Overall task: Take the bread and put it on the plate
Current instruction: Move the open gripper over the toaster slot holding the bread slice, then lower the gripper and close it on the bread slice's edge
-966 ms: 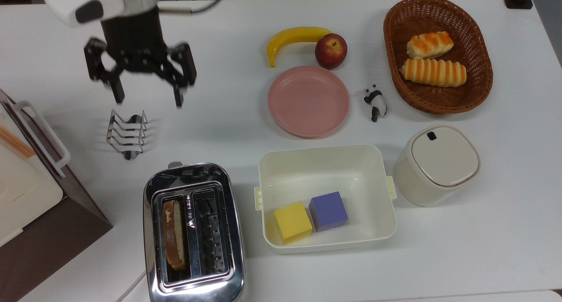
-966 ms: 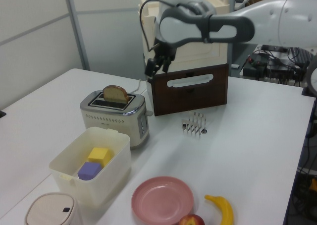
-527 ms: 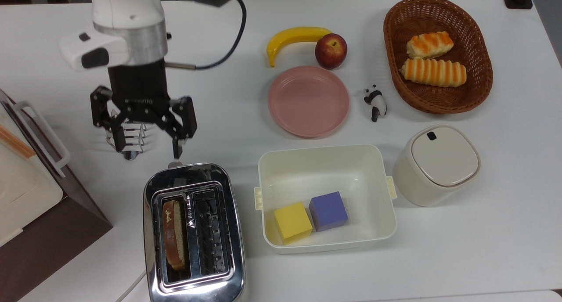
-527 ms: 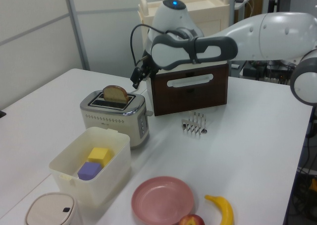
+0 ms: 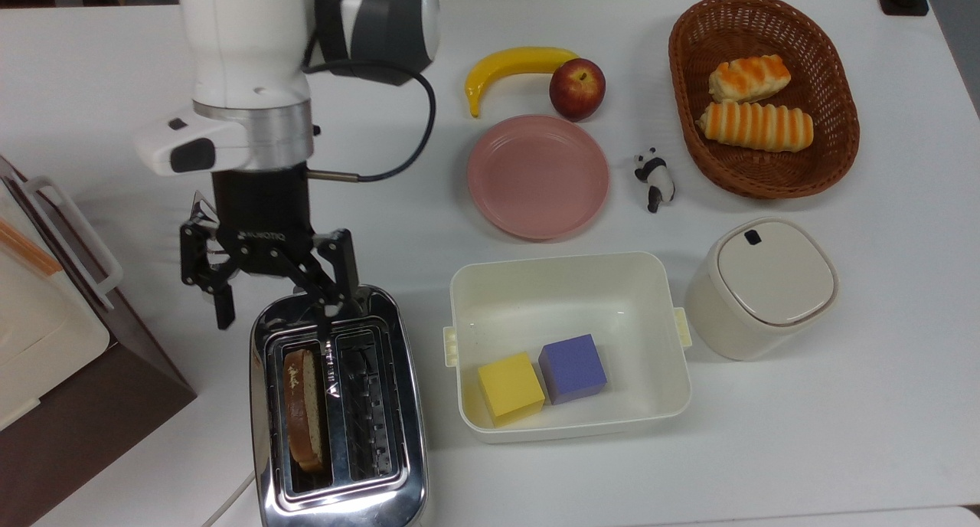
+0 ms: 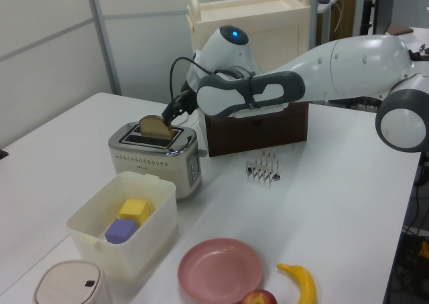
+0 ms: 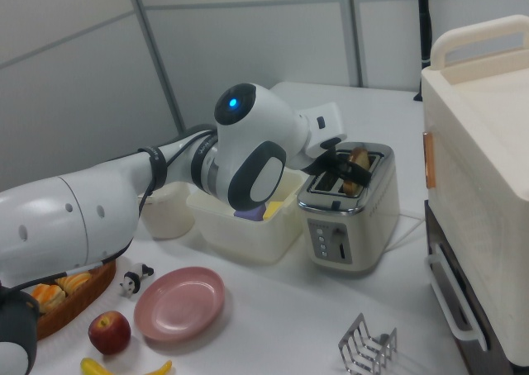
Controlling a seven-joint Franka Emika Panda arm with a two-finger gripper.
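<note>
Approach step: my tool hangs spread wide at the toaster's far end; next, centre over the bread, descend, grip; plate waits bare

the bread sits partly sunk in the toaster, so its lower part is hidden and the upper part shows. the toaster's near end is cut off by the top view's bottom edge. in the left view the apple is clipped at the bottom edge. the arm covers most of the wire toast rack in the top view.
</note>
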